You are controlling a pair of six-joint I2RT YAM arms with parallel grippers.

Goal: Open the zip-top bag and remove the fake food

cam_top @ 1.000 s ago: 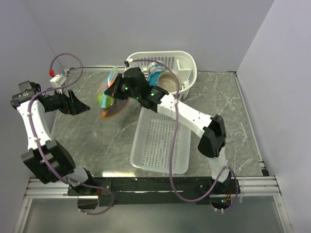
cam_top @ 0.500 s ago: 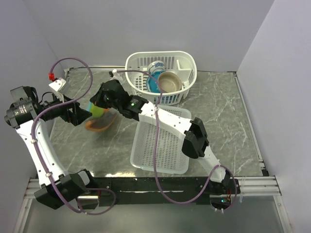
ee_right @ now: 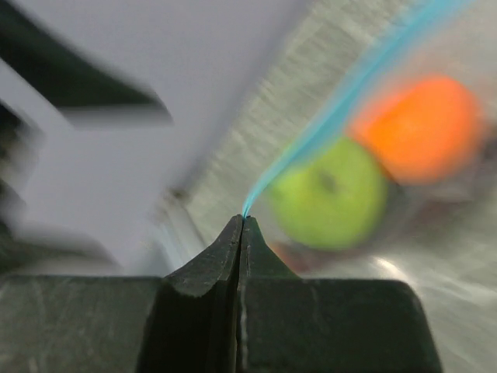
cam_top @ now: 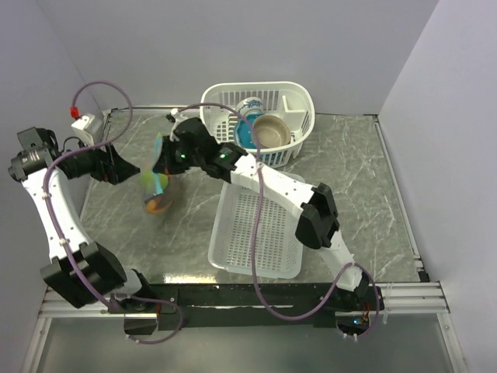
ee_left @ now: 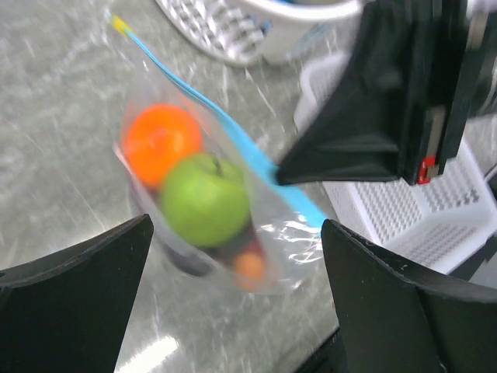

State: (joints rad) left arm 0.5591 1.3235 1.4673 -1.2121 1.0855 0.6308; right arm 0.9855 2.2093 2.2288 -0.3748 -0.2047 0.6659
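Observation:
The zip-top bag hangs above the table at the left, its teal zip strip uppermost. Inside it are an orange ball, a green round fruit and darker pieces lower down, all blurred. My right gripper is shut on the strip partway along, with the fruit and the ball beyond it. My left gripper is wide open just left of the bag and does not touch it. In the left wrist view the bag hangs just beyond the gap between its fingers.
A white basket stands at the back and holds a blue bowl and a tan bowl. A white flat mesh tray lies right of centre, under the right arm. Walls close in on both sides.
The right gripper has swung the bag from near the basket leftward and down. The bag now hangs more upright. The left arm has shifted, with its open gripper still beside the bag.

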